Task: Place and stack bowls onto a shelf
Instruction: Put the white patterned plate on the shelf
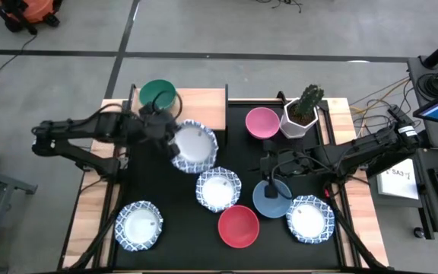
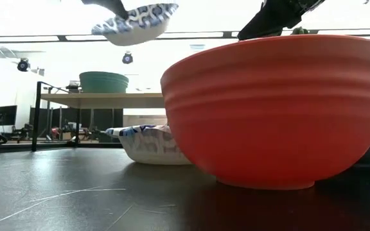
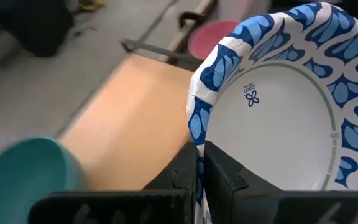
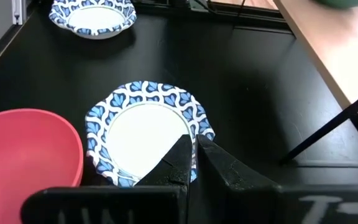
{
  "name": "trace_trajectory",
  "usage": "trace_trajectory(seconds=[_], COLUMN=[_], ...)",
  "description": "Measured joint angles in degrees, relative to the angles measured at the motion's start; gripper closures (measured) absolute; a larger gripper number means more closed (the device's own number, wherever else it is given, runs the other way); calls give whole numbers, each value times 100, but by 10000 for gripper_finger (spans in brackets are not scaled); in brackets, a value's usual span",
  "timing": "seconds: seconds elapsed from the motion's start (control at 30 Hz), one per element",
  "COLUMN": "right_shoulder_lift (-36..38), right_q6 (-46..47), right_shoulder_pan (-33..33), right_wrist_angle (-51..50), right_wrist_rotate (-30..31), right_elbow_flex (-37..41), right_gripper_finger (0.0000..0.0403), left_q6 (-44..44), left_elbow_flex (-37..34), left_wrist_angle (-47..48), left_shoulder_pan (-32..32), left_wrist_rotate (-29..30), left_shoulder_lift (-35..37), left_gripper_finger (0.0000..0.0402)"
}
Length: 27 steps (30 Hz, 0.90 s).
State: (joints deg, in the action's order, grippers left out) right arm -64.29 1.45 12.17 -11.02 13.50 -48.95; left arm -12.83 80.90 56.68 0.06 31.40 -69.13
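A white bowl with a blue patterned rim (image 1: 195,147) hangs above the table by the shelf's near right corner, with my left gripper (image 1: 169,137) shut on it. The shelf (image 1: 200,106) has a light wooden top, and a green bowl (image 1: 157,94) stands on its left end. On the black table rest a pink bowl (image 1: 261,122), a red one (image 1: 239,226), a blue one (image 1: 272,199) and three more patterned ones (image 1: 218,189) (image 1: 138,226) (image 1: 309,218). My right gripper (image 4: 193,146) is shut on nothing, in the air right of the middle patterned bowl (image 4: 143,135). My left gripper pinches the patterned bowl by its rim (image 3: 197,134). One finger (image 3: 222,171) lies on the white inside and the other (image 3: 182,171) on the outside of the wall. The bowl is lifted clear of table and shelf and hangs tilted (image 2: 137,22).
A white hexagonal pot with a cactus (image 1: 303,114) stands at the far right beside the pink bowl. The shelf's black frame legs (image 4: 328,134) stand on the table. The red bowl (image 2: 278,109) fills the near middle of the table.
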Motion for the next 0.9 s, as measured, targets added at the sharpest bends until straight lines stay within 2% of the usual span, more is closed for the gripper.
trace_trajectory(seconds=[0.13,0.37,0.63,0.8,0.9], right_shoulder_lift=[0,2,2,2,2], right_q6=[2,-9,0,6,93], right_shoulder_pan=[-1,-3,-3,-3,-5], right_wrist_angle=[-114,-121,-235,-230,-230], right_wrist_rotate=[2,2,2,2,2], right_elbow_flex=[0,0,0,0,0], right_gripper_finger=[390,390,390,390,390], left_q6=[491,1078,1114,1185,1242], left_elbow_flex=[210,285,285,285,285], left_wrist_angle=[-71,-632,-772,-1110,-1320], left_shoulder_pan=[709,1711,2149,2235,2257], left_wrist_rotate=[394,365,363,394,610], left_shoulder_lift=[-320,-955,-1418,-1594,-1634], left_gripper_finger=[402,402,400,382,368])
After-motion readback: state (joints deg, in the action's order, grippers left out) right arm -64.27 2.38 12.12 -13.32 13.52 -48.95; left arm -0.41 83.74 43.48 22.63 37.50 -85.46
